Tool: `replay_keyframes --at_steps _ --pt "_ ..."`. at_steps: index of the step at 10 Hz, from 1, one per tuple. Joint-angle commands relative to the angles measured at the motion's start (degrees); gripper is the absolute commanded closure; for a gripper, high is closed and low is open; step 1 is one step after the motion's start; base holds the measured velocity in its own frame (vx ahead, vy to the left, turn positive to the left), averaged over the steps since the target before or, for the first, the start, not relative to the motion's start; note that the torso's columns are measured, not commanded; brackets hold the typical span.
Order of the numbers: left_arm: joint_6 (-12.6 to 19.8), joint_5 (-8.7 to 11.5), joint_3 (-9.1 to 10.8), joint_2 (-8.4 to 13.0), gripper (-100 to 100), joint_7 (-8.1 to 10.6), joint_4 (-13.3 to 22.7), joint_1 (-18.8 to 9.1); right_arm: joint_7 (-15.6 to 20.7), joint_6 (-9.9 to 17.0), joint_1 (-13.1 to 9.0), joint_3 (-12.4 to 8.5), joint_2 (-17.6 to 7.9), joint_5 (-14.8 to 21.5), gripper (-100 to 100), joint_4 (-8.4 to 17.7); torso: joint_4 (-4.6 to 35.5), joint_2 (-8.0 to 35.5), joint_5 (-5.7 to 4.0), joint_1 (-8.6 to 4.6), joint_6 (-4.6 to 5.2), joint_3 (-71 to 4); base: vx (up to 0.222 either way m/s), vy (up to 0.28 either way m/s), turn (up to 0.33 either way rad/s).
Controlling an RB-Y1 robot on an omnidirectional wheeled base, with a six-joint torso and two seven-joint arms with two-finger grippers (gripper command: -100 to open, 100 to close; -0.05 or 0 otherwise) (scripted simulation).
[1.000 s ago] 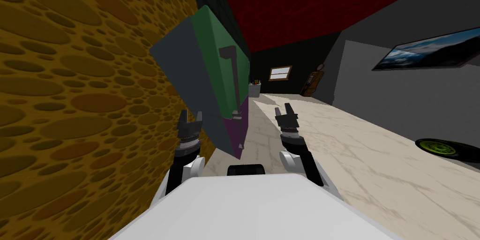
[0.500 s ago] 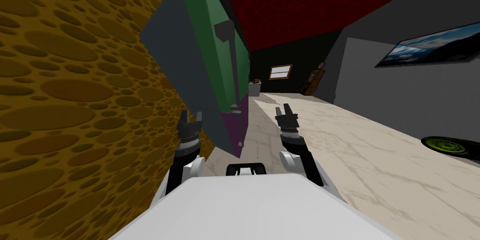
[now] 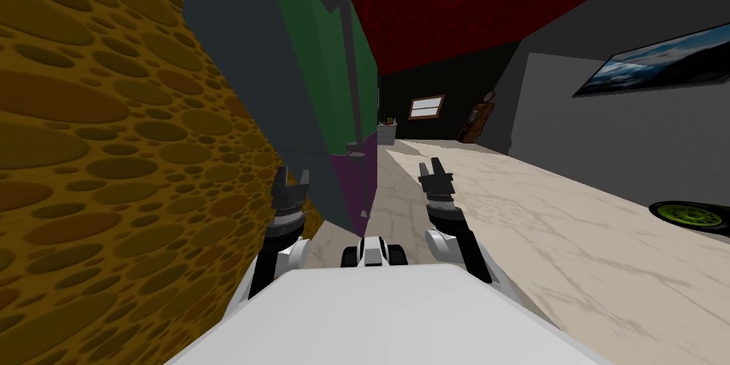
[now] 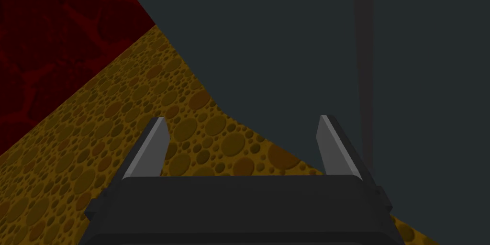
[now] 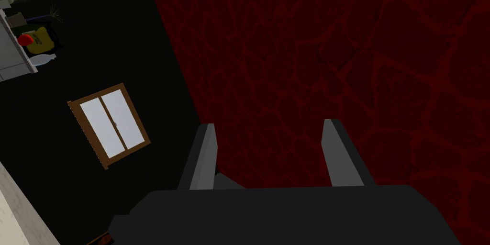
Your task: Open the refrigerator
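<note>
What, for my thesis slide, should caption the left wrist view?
Open left gripper facing the refrigerator's dark grey side, spotted ochre wall beside it.

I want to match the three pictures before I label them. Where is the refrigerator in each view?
Head view: the refrigerator rises left of centre, grey side toward me, green door above a purple one, beside the left end effector.
Left wrist view: its grey side stands beyond that open end effector.
Right wrist view: the open right end effector faces away, up at the red ceiling.
Shared landmark: the red ceiling, in all three.
</note>
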Motion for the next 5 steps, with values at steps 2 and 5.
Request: replay_keyframes --at_steps 2,5 --pt "4.62 0.13 -0.08 2.19 -100 0.9 -0.66 -0.61 0.0 0.0 0.0 0.0 0.0 0.0 0 0.0 0.21 0.18 0.0 0.02 0.0 -0.31 0.003 -0.027 -0.042" --pt "9.38 0.34 -0.08 3.06 -100 1.94 -1.62 -1.27 0.0 0.0 0.0 0.0 0.0 0.0 0 0.0 0.23 0.2 0.01 0.03 0.0 -0.32 0.008 -0.033 -0.044"
